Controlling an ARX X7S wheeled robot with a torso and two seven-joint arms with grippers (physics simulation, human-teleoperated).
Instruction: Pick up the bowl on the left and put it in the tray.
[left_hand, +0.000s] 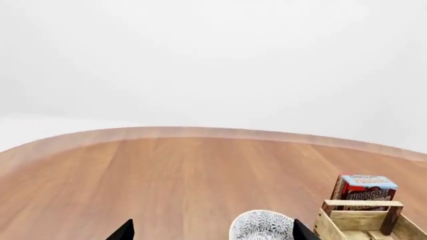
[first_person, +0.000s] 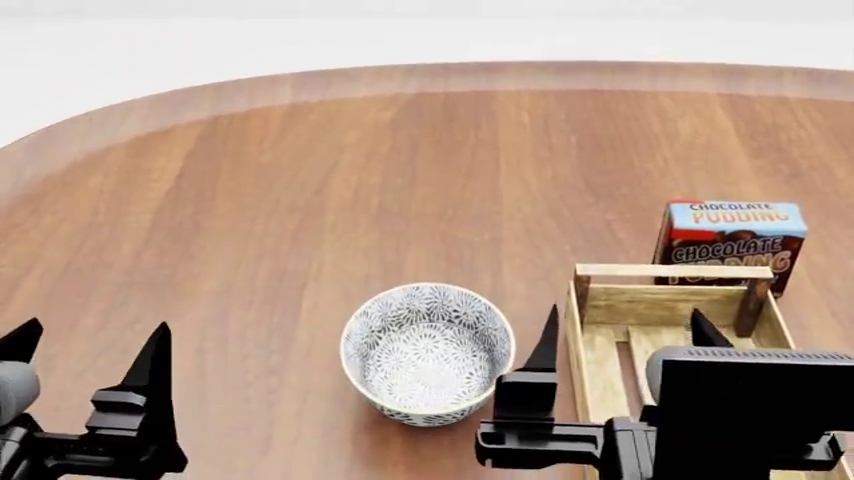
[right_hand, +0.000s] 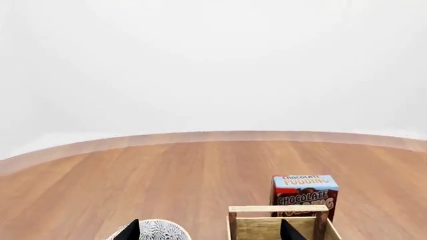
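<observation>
The bowl (first_person: 427, 352), white with a dense grey-blue floral pattern, stands upright on the wooden table, just left of the tray (first_person: 674, 272), a light-wood slatted crate. My left gripper (first_person: 91, 345) is open and empty, well to the left of the bowl and nearer to me. In the left wrist view the bowl (left_hand: 263, 227) shows close to one finger of the left gripper (left_hand: 213, 230). My right gripper (first_person: 625, 330) is open and empty, between the bowl's right side and the tray's near end. The right wrist view shows the bowl (right_hand: 160, 231), the tray (right_hand: 277, 209) and the right gripper (right_hand: 210, 230).
A chocolate pudding box (first_person: 727, 240) stands upright right behind the tray's far end; it also appears as the pudding box (left_hand: 363, 186) and the pudding box (right_hand: 303, 192). The table's curved far edge (first_person: 400, 78) runs across the back. Bare wood lies left of and beyond the bowl.
</observation>
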